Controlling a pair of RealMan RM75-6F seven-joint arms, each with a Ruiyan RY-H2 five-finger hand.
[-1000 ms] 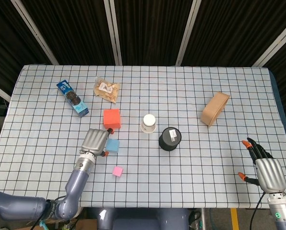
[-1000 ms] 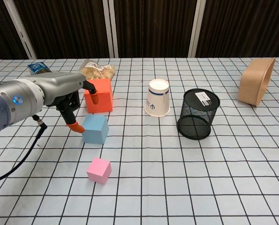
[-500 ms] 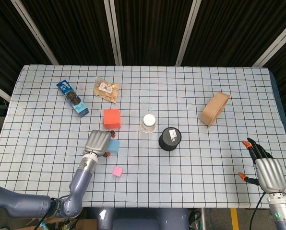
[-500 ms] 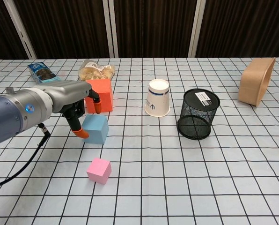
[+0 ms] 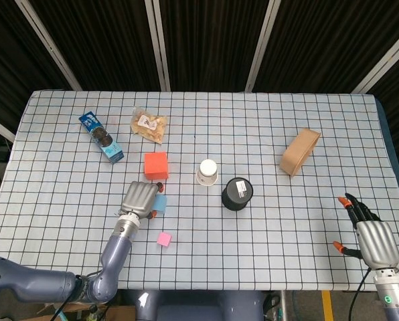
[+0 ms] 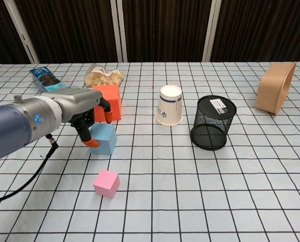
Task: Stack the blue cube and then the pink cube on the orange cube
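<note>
The orange cube (image 5: 156,164) (image 6: 114,98) stands left of the table's middle. Just in front of it the blue cube (image 5: 161,202) (image 6: 104,139) rests on the table. My left hand (image 5: 139,198) (image 6: 79,106) hangs over the blue cube's left side, its fingers spread around it. The thumb tip (image 6: 93,143) lies at the cube's front face near the left corner, and the other fingertips (image 6: 108,116) sit above its back edge. A small pink cube (image 5: 164,239) (image 6: 106,183) lies alone nearer the front edge. My right hand (image 5: 373,241) rests at the front right with fingers apart and holds nothing.
An upturned paper cup (image 5: 207,171) (image 6: 169,105) and a black mesh pen holder (image 5: 237,193) (image 6: 213,123) stand right of the cubes. A tan box (image 5: 300,152) (image 6: 276,86) lies at the right. A snack bag (image 5: 148,124) and a blue packet (image 5: 102,137) lie at the back left.
My left hand has shifted right and come down over the blue cube, its fingers now around it. The cubes and my right hand have not moved.
</note>
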